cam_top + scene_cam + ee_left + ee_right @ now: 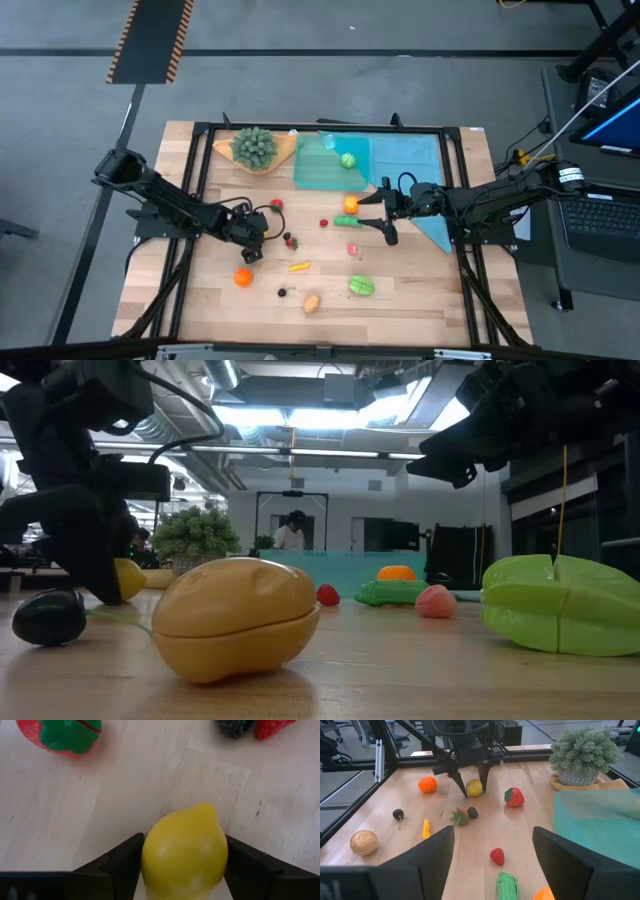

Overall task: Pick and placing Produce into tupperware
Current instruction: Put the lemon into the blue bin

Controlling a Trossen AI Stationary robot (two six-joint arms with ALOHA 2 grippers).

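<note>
The lemon, a smooth, glossy, hard toy, sits on the bare wooden table between the fingers of the left gripper. The jaws flank its sides, apparently in contact, though a firm hold is not certain. It is likely light, rigid and slippery, so squeezing across its fat middle suits it better than the tapered tip. The right gripper hangs spread wide and empty beside the orange. The clear teal tupperware lies well apart, holding a green piece.
</note>
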